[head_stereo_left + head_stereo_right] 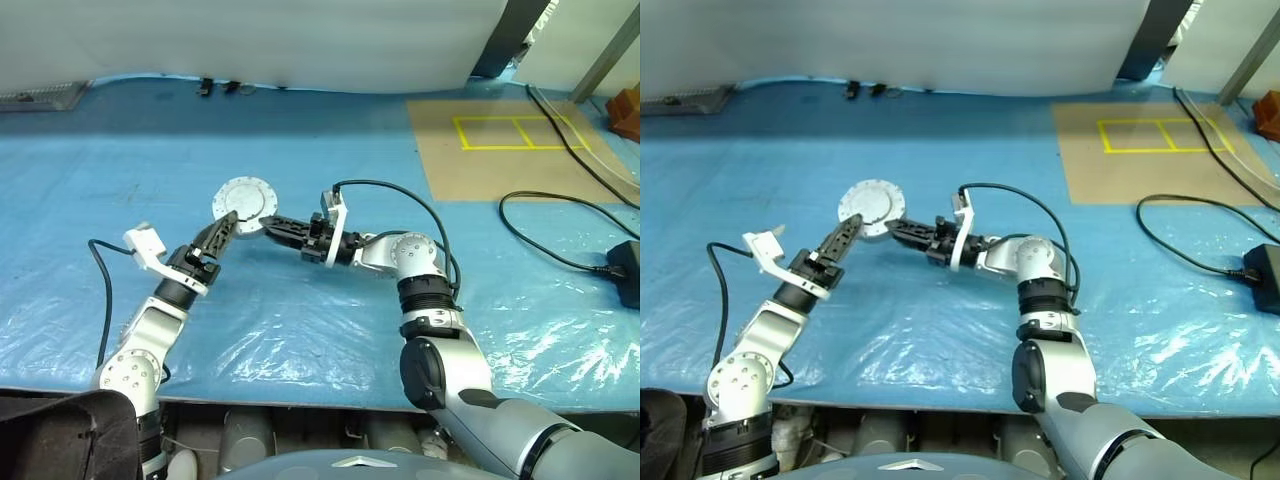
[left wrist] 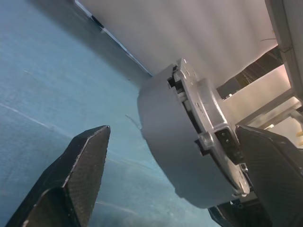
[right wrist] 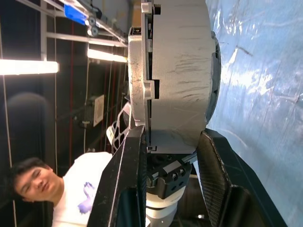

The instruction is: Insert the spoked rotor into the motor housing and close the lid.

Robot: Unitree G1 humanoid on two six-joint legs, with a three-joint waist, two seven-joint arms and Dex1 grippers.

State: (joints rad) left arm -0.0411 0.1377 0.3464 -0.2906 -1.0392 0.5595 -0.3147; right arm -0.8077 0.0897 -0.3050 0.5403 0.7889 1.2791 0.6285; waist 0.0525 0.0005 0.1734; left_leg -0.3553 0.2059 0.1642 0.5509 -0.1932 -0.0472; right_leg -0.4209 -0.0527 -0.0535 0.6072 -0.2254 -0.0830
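right fingers [image 3: 170, 156] clamp motor housing [image 3: 173, 71]; lid [image 1: 242, 199] seemingly on; contents hidden

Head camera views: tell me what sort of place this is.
Probably a robotics lab or workshop test area: a bench under a blue plastic sheet, a cardboard mat marked with yellow tape boxes, loose black cables, and a person watching beside metal racking.

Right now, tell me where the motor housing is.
The motor housing is lifted above the blue sheet left of centre, clamped in the right gripper, with the open left gripper just beside it.
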